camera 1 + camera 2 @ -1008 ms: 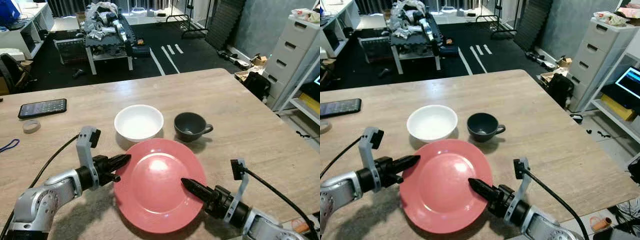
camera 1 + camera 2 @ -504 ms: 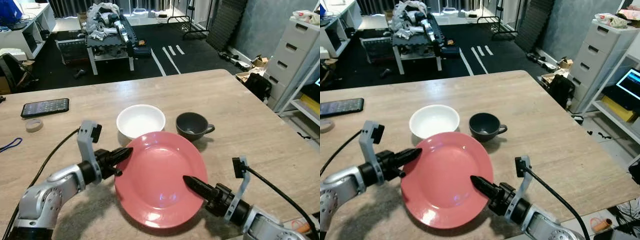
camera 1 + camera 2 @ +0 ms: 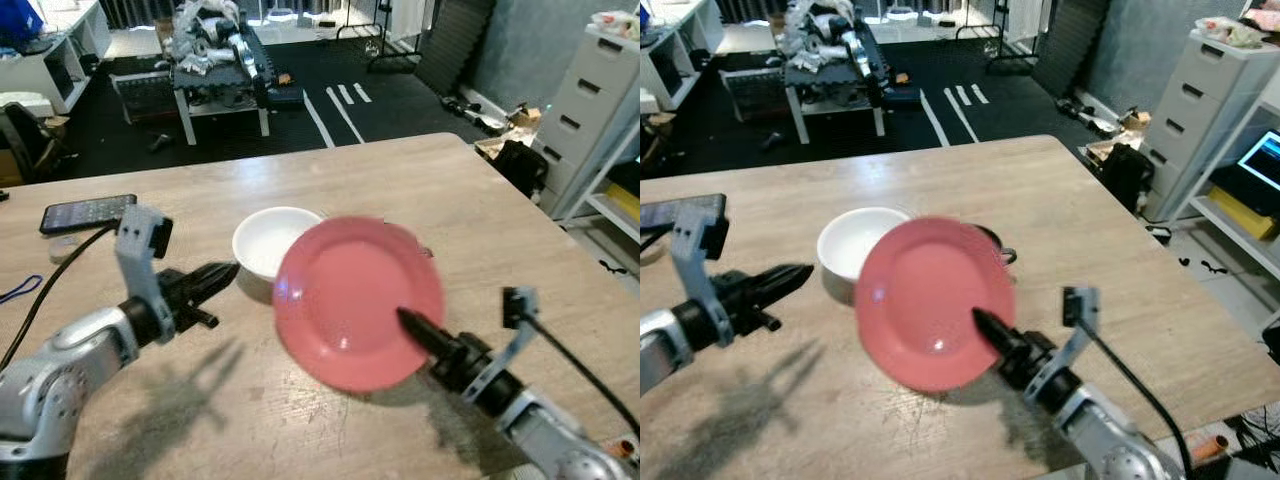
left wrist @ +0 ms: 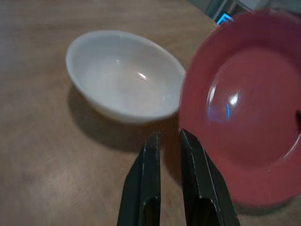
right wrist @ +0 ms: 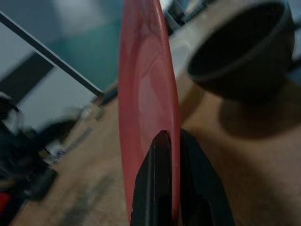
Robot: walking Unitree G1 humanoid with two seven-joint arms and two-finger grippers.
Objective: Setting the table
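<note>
So at that moment our right claw (image 3: 412,322) was clamped on the rim of the pink plate (image 3: 358,300), one finger on each face of it, which the right wrist view showed nicely with the plate edge-on between the fingers (image 5: 157,188). We had the plate lifted off the wooden surface (image 3: 480,230) and tilted up toward the camera, with its shadow lying on the wood underneath.

Our left claw (image 3: 222,272) hung just above the surface, gripping nothing, its two fingers pinched nearly together with only a thin slit between them. It pointed at the gap between the white bowl (image 3: 272,241) and the plate's left edge, close to both but touching neither.

We saw the bowl sitting upright on the surface, just beside the plate. The dark cup (image 3: 995,245) stood behind the plate, mostly hidden by it in the head views; the right wrist view showed it upright on the wood.

Far left on the surface lay a phone (image 3: 86,212), with a blue cord (image 3: 17,292) near the edge.
</note>
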